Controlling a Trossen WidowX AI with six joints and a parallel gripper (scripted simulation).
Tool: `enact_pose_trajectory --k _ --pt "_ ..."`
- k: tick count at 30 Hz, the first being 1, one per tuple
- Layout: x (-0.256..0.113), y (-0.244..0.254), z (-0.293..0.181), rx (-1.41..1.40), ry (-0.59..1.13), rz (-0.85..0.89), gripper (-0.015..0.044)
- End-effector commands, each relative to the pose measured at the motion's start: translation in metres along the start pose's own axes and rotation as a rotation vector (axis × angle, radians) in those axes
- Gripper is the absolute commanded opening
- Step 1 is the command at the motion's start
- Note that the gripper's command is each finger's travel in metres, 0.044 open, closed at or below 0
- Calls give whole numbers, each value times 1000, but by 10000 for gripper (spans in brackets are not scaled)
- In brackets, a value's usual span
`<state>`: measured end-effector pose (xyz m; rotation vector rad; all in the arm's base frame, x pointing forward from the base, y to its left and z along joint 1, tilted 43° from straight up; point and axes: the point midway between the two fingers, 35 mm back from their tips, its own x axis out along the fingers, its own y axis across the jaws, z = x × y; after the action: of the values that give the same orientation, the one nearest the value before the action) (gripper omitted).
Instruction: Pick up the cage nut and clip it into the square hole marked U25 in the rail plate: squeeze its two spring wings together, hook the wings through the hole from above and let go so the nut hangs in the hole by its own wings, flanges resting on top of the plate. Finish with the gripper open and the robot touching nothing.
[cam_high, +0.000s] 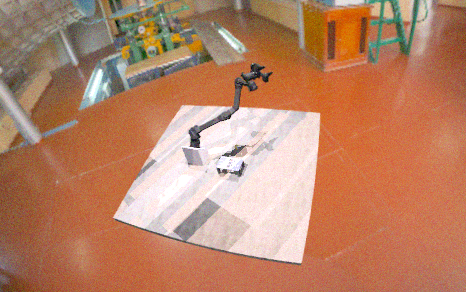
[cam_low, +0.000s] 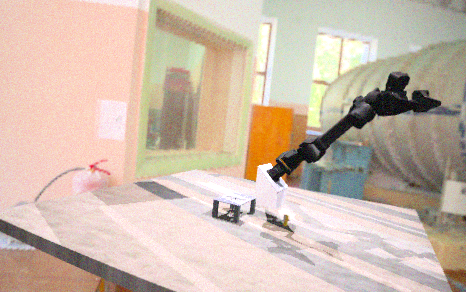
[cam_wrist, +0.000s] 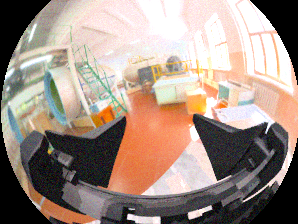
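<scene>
The rail plate (cam_high: 230, 163) (cam_low: 234, 199) is a small white plate with dark marks, raised on black legs; the marks are too small to read. A low dark piece (cam_high: 238, 149) (cam_low: 280, 224) lies on the table beside it, near the arm's base. A small yellowish upright part (cam_low: 286, 219) stands at that piece; it may be the cage nut, but it is too small to tell. My gripper (cam_low: 434, 98) (cam_wrist: 160, 117) is open and empty, raised high and far out from the plate, with its fingers wide apart in the wrist view.
A white upright panel (cam_high: 194, 156) (cam_low: 270, 190) stands at the arm's base, close to the rail plate. The patterned table top (cam_high: 270, 200) (cam_low: 125, 235) carries these things. Its edges drop to the red floor (cam_high: 370, 190). Cabinets and machinery stand well beyond.
</scene>
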<state>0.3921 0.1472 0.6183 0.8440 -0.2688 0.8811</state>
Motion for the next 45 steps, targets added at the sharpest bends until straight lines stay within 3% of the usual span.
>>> enact_pose_trajectory --k 1,12,19,25,35,45 --pt "0 3 0 2 -2 7 426" --pt "-31 169 10 161 -137 400 440" --pt "-97 268 41 354 -248 700 440" --pt "-168 317 80 575 -334 937 440" --pt "-295 324 160 1003 -487 1309 440" --pt "-400 235 232 1492 -684 1642 440"
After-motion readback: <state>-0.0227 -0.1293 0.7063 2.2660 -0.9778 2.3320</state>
